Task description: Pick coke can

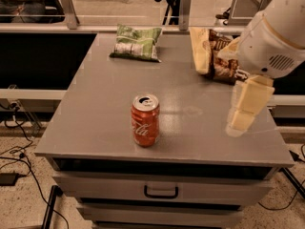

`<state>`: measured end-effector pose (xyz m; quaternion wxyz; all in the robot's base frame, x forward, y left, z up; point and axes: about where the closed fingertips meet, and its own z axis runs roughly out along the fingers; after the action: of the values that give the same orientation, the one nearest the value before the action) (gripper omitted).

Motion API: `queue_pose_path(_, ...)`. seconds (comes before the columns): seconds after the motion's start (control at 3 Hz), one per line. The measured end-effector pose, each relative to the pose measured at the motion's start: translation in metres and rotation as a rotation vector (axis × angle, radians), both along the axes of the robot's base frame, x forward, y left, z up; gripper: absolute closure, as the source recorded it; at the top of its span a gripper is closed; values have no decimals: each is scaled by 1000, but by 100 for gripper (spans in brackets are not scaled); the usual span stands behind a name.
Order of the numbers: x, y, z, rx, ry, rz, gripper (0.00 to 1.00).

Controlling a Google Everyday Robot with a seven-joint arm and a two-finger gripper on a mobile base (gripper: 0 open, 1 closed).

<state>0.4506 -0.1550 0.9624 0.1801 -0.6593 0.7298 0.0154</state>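
The coke can, red-orange with white script and a silver top, stands upright on the grey table near its front edge, a little left of centre. My gripper, cream-coloured under a white arm housing, hangs over the right part of the table. It is to the right of the can, clearly apart from it, and holds nothing that I can see.
A green snack bag lies at the table's back left. A brown-and-yellow snack bag lies at the back right, partly behind my arm. A drawer with a handle is below the tabletop. Cables lie on the floor at left.
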Motion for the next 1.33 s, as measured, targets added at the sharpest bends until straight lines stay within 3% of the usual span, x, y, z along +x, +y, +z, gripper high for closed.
queue_pose_path(0.67, 8, 124, -30, 104, 60, 318, 0)
queue_pose_path(1.0, 11, 159, -45, 139, 105, 389, 0)
queue_pose_path(1.33, 12, 163, -47, 143, 111, 396, 0)
